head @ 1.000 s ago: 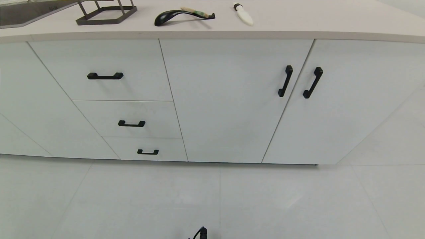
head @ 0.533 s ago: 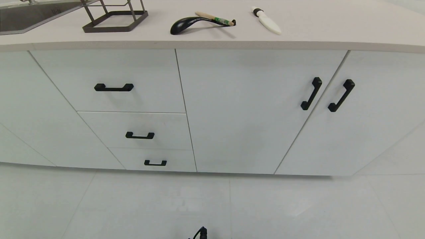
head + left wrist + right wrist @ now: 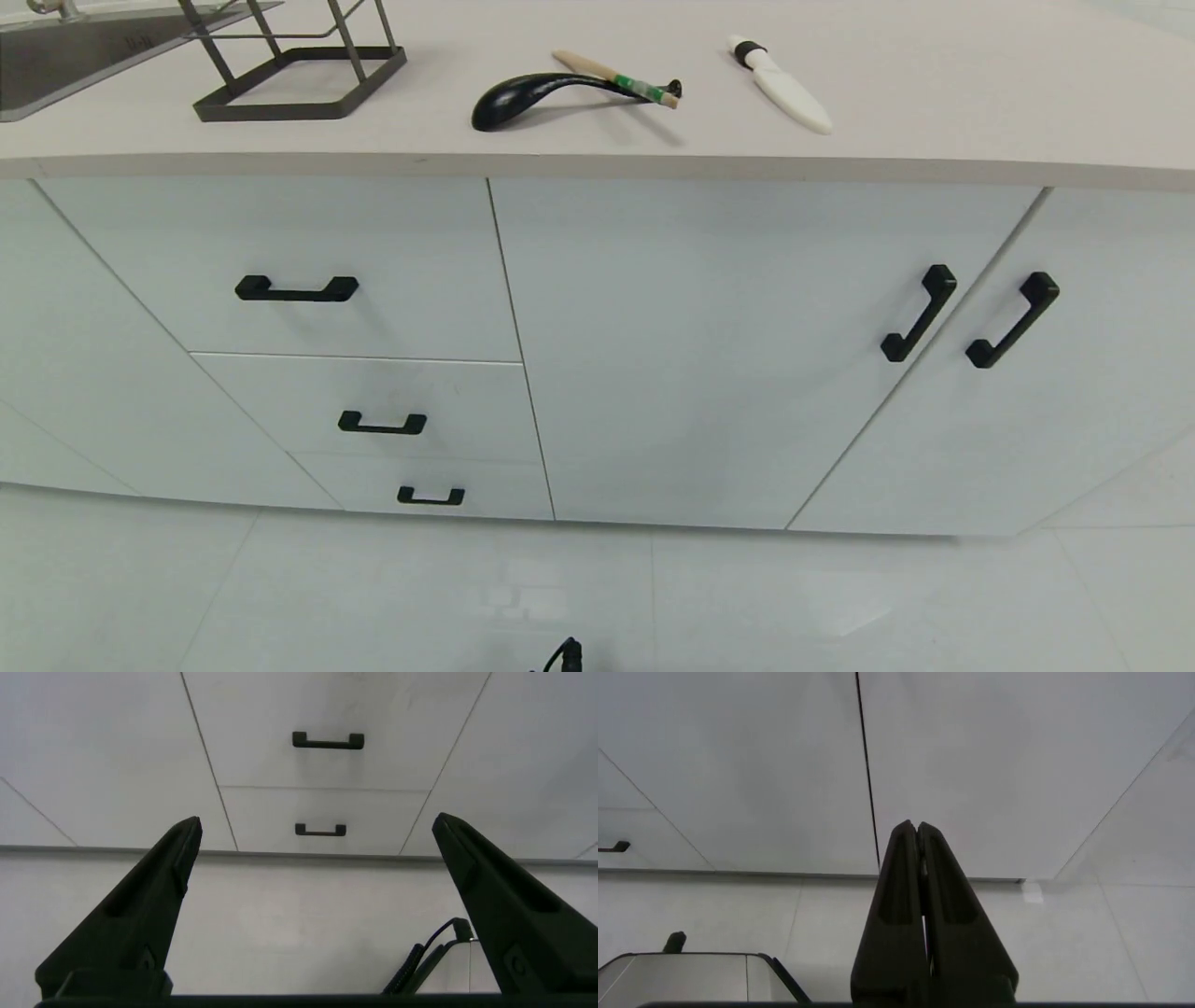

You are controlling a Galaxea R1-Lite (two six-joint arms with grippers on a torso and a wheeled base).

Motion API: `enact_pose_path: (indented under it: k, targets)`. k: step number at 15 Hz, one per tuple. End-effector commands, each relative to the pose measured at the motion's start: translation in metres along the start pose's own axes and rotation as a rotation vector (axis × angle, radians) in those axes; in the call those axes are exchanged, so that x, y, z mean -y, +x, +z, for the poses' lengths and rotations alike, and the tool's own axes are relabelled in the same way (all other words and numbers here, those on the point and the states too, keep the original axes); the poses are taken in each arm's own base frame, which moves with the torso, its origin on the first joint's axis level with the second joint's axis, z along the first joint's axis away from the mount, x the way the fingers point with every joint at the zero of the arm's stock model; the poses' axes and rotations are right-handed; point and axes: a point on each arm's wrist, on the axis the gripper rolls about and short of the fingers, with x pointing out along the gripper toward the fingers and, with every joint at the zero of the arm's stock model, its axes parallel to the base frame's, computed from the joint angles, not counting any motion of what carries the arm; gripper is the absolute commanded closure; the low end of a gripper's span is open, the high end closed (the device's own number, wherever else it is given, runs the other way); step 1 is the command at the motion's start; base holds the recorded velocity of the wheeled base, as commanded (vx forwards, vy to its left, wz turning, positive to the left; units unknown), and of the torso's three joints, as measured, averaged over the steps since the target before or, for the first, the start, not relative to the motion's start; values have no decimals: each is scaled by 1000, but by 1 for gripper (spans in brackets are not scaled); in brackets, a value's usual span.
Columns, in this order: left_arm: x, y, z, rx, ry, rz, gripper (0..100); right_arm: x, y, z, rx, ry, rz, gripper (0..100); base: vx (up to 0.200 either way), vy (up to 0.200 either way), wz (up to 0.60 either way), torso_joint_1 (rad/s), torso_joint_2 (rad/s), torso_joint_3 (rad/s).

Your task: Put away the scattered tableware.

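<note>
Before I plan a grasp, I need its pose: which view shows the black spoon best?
The head view: the black spoon lies whole on the countertop, bowl nearest the front edge, handle arching toward the right. Both wrist views face the cabinet fronts and floor below.

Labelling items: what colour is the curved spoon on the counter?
The spoon is black, showing best in the head view.

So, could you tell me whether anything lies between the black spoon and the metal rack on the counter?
Nothing visible: bare counter separates the black spoon from the metal rack. The wooden stick lies by the spoon's handle end, away from the rack.
</note>
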Motion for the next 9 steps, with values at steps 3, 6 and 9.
enact_pose_path:
  k: [3,6,9]
  targets:
    - [0,0,0,0,0,0,0,0,0,0,-2,0,1,100,0,0,400,2,5,3]
    - [0,0,0,0,-1,0,0,0,0,0,-2,2,1,100,0,67,0,1,2,2]
    - [0,0,0,0,-1,0,0,0,0,0,-2,2,1,100,0,200,0,2,2,4]
